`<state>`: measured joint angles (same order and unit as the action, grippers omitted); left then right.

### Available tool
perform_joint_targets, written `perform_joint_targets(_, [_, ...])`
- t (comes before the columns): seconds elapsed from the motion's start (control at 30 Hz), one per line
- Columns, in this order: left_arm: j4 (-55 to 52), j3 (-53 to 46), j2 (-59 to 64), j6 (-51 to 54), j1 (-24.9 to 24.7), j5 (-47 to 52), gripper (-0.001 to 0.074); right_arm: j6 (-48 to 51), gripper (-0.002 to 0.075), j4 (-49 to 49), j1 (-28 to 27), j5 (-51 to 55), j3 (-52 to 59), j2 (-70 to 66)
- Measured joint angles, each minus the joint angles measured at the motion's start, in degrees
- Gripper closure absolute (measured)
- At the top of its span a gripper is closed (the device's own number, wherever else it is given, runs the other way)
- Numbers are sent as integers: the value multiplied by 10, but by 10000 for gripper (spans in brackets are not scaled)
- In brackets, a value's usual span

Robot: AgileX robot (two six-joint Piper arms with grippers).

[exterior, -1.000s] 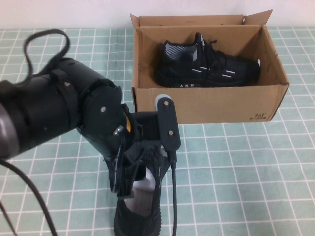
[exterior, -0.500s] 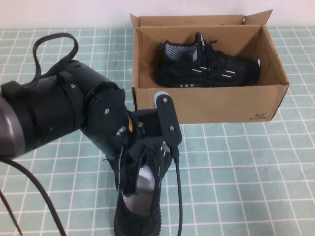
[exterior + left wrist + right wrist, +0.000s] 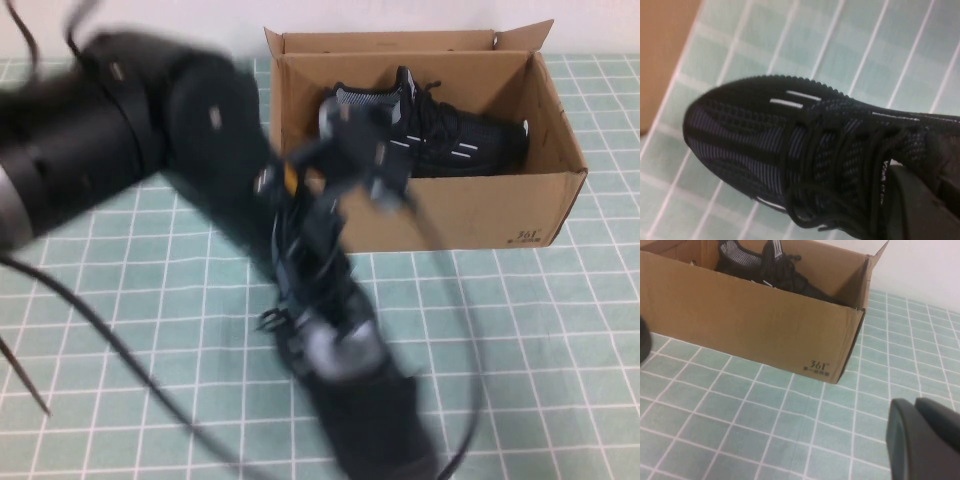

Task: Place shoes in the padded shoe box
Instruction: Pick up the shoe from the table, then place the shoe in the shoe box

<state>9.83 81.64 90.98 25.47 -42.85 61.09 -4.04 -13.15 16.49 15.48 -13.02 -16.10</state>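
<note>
One black sneaker (image 3: 430, 140) stands upright inside the brown shoe box (image 3: 430, 215) at the back of the table. My left gripper (image 3: 318, 305) is shut on the collar of the second black sneaker (image 3: 365, 410) and holds it in front of the box, toe towards the near edge; the arm is blurred. In the left wrist view the sneaker (image 3: 790, 140) fills the picture above the mat, with one finger (image 3: 920, 210) at its laces. My right gripper (image 3: 927, 440) is shut and empty, raised beside the box (image 3: 750, 325); it is out of the high view.
The table is covered by a green checked mat (image 3: 520, 340). The box's flaps (image 3: 525, 35) stand open against the white back wall. A black cable (image 3: 465, 350) loops from my left arm over the mat in front of the box.
My left arm has swung up and towards the box. The sneaker it holds has come up and shifted right, its toe now pointing to the lower right.
</note>
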Motion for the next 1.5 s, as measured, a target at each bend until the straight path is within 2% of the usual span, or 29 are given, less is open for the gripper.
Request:
perform_joint_targets(0.13, [45, 75, 0, -84, 0, -8, 729, 0, 734, 1, 0, 0, 0, 0])
perform_joint_targets(0.3, [69, 133, 0, -148, 0, -96, 729, 0, 734, 1, 0, 0, 0, 0])
perform_joint_targets(0.63, [77, 144, 38, -251, 0, -380, 729, 0, 734, 2, 0, -1, 0, 0])
perform_joint_targets(0.9, [87, 144, 113, -328, 18, -512, 730, 0, 734, 6, 0, -1, 0, 0])
perform_joint_targets(1.1, [94, 144, 175, -371, 27, -581, 730, -8, 734, 6, 0, -1, 0, 0])
perform_joint_targets(1.5, [111, 144, 258, -396, 25, -602, 730, -18, 734, 6, 0, -1, 0, 0])
